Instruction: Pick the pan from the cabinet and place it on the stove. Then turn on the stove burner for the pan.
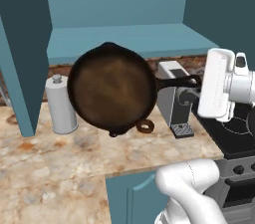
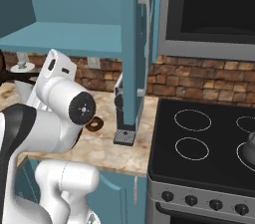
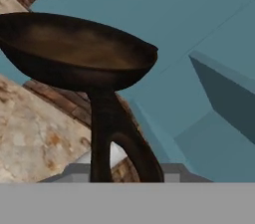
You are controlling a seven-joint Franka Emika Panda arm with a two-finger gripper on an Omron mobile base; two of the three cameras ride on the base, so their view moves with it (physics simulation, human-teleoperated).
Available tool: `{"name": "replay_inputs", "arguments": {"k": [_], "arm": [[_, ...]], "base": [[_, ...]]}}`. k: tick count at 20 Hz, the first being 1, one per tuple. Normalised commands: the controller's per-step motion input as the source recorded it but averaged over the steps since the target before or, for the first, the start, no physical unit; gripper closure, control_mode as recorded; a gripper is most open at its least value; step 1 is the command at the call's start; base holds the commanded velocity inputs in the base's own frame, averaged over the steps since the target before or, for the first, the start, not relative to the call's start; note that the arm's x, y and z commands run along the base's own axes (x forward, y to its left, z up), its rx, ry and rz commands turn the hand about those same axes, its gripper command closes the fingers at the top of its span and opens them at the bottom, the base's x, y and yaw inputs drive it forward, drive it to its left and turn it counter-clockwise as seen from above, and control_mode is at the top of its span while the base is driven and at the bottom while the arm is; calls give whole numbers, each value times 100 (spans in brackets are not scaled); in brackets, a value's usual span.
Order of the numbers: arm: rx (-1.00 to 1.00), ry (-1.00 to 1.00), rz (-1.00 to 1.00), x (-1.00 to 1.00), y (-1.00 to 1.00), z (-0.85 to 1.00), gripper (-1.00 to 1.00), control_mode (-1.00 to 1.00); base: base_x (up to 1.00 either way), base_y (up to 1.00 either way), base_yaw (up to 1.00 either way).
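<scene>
Gripper (image 1: 195,84) is pinched on the pan's long black handle, right of centre in the left base view, with the cast-iron pan (image 1: 111,89) held tilted in mid-frame, brownish face toward the camera, clear of the marble counter (image 1: 45,168) and below the open teal cabinet's shelf (image 1: 124,39). White canister (image 1: 61,104) sits just left of the pan, a grey appliance (image 1: 175,99) behind the handle. In the right base view the black glass stove (image 2: 199,143) fills the lower right, apart from the pan.
</scene>
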Motion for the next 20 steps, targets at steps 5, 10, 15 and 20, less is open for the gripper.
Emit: {"name": "replay_inputs", "arguments": {"k": [5,10,15,20], "arm": [[0,-3,-1,-10,0,-1,100,100],[0,0,0,0,0,0,100,100],[0,0,0,0,0,0,100,100],[0,0,0,0,0,0,100,100]], "base": [[-47,-9,-3],[-69,-19,-5],[-38,-55,-1],[-28,-81,0]]}}
